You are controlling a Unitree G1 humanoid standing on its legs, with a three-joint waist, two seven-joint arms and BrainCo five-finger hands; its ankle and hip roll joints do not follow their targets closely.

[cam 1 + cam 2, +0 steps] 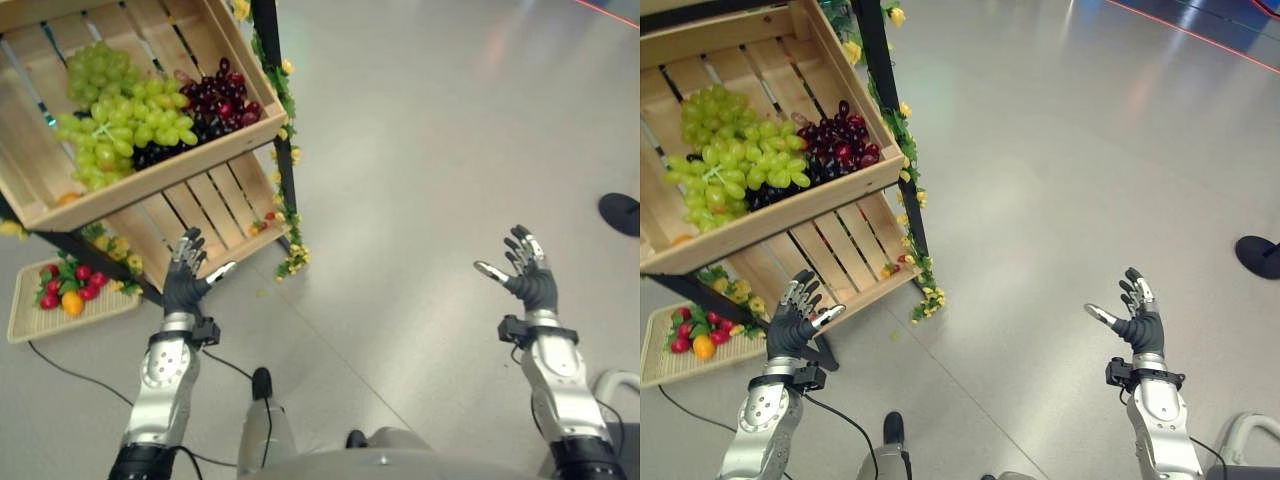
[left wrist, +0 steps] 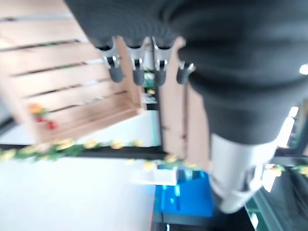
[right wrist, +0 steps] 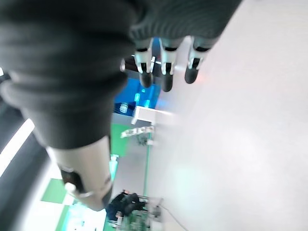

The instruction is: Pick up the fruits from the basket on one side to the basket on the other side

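Wooden crate [image 1: 60,205] grapes [image 1: 110,110] above empty left hand [image 1: 183,285]

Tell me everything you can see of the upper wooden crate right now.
The upper wooden crate is pale slatted wood, tilted forward on a dark stand. Green grapes fill its middle, dark red grapes lie against its right wall. A second slatted crate sits below. Neither hand touches it.
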